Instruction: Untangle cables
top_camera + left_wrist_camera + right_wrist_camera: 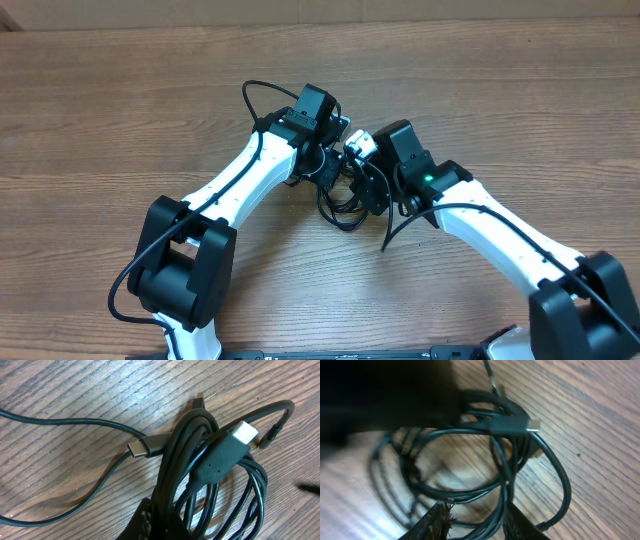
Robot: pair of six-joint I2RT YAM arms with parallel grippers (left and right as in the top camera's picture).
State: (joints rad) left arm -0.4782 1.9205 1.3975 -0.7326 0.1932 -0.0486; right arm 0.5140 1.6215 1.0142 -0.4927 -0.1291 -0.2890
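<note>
Overhead: the cables [342,208] lie knotted on the desk [150,90] between my left end effector [328,168] and right end effector [372,190]. Left wrist: left is clamped on the coil. Right wrist: right stands parted astride strands. I'd next pinch one loop and draw it out.

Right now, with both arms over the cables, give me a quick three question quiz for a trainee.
1. True or false: the cables lie as separate straight strands.
2. The right gripper has its fingers: A apart, with strands between them; B pressed together; C out of view.
3. Fill in: the cables rest on a ____ table.
Key: 1 false, they form a tangled coil. 2 A. 3 wooden.
</note>
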